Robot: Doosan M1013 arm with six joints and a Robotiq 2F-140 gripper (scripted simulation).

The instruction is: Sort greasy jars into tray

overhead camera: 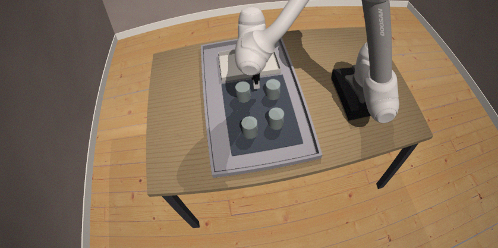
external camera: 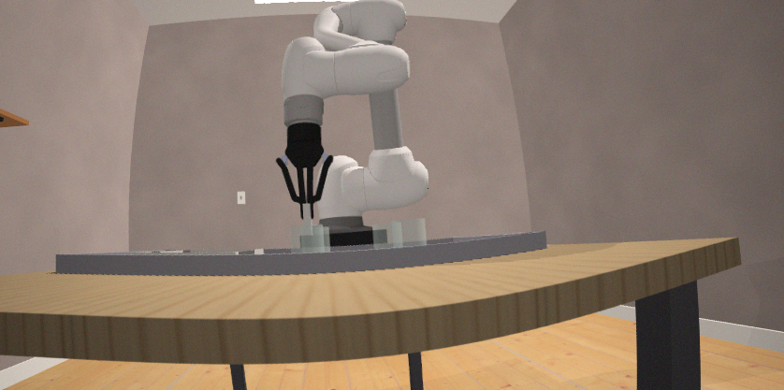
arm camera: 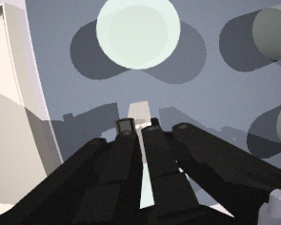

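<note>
Four glass jars stand mouth down on the dark drying mat [overhead camera: 264, 143] [arm camera: 60, 20]: back left [overhead camera: 242, 91], back right [overhead camera: 273, 88] [arm camera: 138, 28], front left [overhead camera: 249, 126] and front right [overhead camera: 276, 118]. The cream tray [overhead camera: 222, 66] [arm camera: 6, 58] lies just behind the mat, partly hidden by the arm. My gripper [overhead camera: 256, 85] [external camera: 307, 216] [arm camera: 141, 116] is shut and empty. It points down between the two back jars, with its tips about level with their tops. In the wrist view the back right jar is straight ahead of the fingers, apart from them.
Mat and tray rest on the grey rimmed steel table top [overhead camera: 216, 134] [external camera: 219, 264], which sits on a wooden table [overhead camera: 174, 124]. The robot's base [overhead camera: 348, 96] stands at the table's right side. Two more jars show at the right edge of the wrist view.
</note>
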